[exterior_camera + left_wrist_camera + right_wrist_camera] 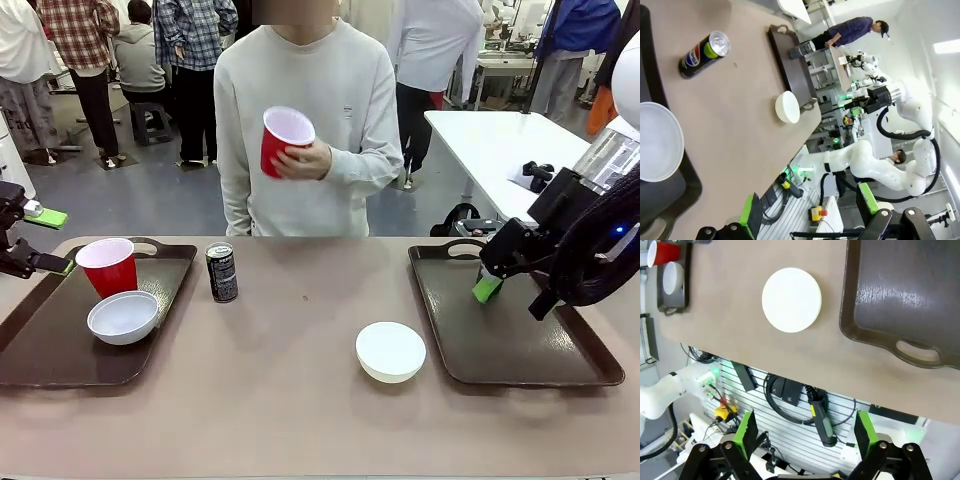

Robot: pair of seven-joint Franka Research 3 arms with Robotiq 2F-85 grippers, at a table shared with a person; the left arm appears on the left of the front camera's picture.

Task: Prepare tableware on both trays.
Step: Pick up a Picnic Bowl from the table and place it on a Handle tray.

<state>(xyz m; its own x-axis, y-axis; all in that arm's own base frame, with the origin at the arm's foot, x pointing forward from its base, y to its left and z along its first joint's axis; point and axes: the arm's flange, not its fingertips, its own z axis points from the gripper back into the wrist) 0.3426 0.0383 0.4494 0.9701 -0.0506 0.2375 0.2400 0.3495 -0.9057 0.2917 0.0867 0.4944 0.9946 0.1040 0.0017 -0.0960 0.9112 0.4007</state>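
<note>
Nearest, a white bowl [390, 350] sits on the table [290, 410] just off the left edge of the right tray [520, 345], apparently staged for the right gripper [805, 419], fingers spread and empty above that tray; left gripper [54, 242] likewise spread, empty.

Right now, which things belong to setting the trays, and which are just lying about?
Job: left tray, right tray, trayed red cup, handheld red cup, trayed bowl, tabletop bowl, Pepsi can.
Lying about: black gadget on white side table, bag on floor.
</note>
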